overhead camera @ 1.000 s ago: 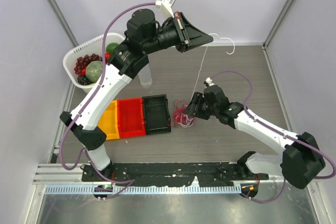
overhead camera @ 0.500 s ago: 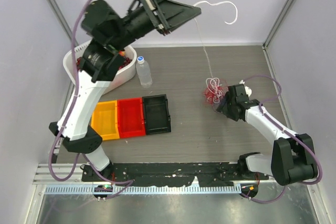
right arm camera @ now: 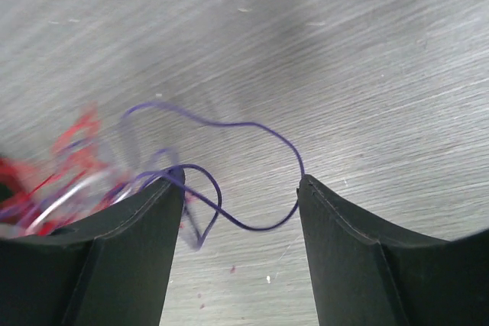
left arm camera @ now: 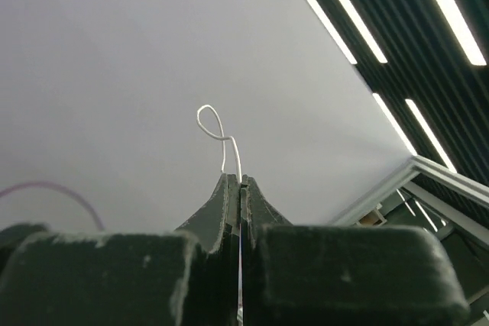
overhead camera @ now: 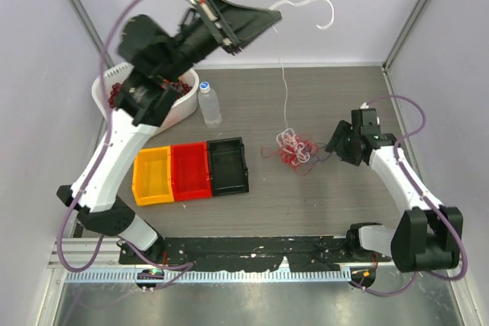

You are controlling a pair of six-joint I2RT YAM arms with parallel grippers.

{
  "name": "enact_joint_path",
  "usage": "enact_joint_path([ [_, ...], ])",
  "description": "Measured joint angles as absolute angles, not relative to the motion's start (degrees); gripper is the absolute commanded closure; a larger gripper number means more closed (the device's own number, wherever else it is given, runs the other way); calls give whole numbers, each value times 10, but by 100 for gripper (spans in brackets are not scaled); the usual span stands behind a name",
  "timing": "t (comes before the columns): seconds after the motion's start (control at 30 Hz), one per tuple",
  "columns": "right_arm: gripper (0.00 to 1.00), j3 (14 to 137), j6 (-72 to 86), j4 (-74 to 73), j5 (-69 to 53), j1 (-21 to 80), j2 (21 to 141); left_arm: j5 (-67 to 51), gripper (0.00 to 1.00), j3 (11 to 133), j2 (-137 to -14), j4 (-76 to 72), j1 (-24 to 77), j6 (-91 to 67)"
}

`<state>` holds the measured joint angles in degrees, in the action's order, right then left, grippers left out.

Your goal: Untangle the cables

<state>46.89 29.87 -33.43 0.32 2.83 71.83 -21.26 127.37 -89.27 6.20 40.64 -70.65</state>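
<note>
Raised high, the left hand (overhead camera: 273,15) pinches the white cable (overhead camera: 284,82) running down to the tangle (overhead camera: 294,148) on the counter (overhead camera: 321,204), while the right hand (right arm camera: 241,185) gapes beside it with a purple loop (right arm camera: 229,124) loose between its fingers, so further lift likely drags the unanchored tangle or cinches its knots.

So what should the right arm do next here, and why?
Probably close the right gripper on the purple cable. Its jaws stand open with that loop lying between them, beside the tangle, while the left gripper holds the white cable pinched high above it. Gripping the purple one would let the arms draw the strands apart.
</note>
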Motion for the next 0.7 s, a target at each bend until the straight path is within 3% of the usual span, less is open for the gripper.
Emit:
enact_joint_path([
  [0.17,34,514,283,-376,-20,29,655,-225,100,1122,-915,56,408,-720],
  [0.33,36,519,256,-415,-109,35,664,-225,100,1012,-930,92,408,-714],
  [0.53,39,505,237,-372,-173,164,642,-225,100,995,-917,114,408,-697],
  [0.7,40,480,256,-272,-201,198,636,-225,100,995,-877,120,408,-681],
])
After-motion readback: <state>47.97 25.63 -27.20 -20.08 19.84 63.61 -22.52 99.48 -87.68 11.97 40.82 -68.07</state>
